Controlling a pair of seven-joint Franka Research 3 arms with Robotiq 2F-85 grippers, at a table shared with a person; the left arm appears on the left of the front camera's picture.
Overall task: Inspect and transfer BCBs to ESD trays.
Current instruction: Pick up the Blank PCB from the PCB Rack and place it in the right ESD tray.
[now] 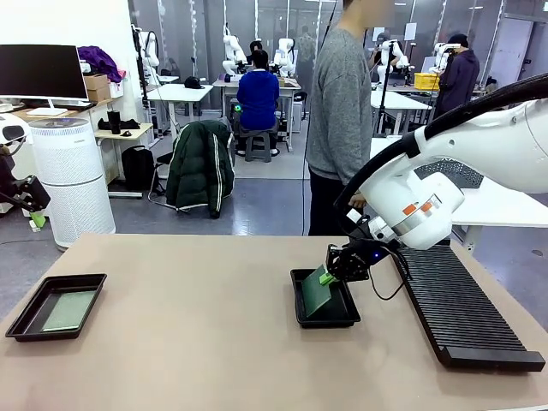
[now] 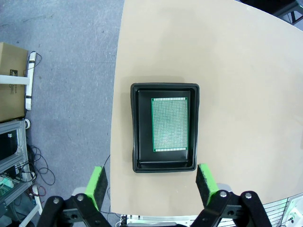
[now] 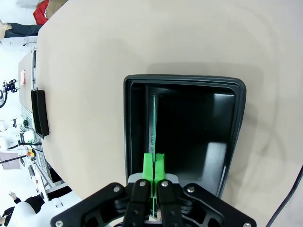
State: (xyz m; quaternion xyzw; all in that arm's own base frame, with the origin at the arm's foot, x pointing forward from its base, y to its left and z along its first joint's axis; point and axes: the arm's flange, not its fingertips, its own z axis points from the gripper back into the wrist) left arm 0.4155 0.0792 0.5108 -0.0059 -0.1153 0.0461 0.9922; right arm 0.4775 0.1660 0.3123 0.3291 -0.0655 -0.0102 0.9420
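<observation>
While the right gripper [image 1: 336, 267] hangs over the near-centre tray [image 1: 325, 318], its green pads [image 3: 154, 165] are pressed onto the edge of a circuit board [image 1: 318, 294], pinching it. Front view has that board tilted, lower edge down inside the tray, upper edge up in the fingers. Right wrist view sees the same board [image 3: 153, 127] edge-on as a thin line running from between the pads into the tray [image 3: 232, 85], close to one long wall; whether the far edge touches the tray floor I cannot tell. Second tray [image 1: 24, 317] sits at the robot's left end of the table [image 1: 197, 342], well apart from the first, with another board [image 1: 70, 310] lying flat on its floor. Left wrist view looks straight down on it: tray [image 2: 137, 123] near the table edge, board [image 2: 170, 124] flat, offset toward one long side and not touching the opposite wall. Left gripper [image 2: 151, 183] hovers above that tray with fingers [image 2: 97, 182] spread wide, nothing between them, clear of tray and board. Long black ribbed rack [image 1: 458, 304] lies on the robot's right side of the table, just beside the centre tray. Person [image 1: 340, 111] in a grey sweater stands at the far side behind the right arm.
</observation>
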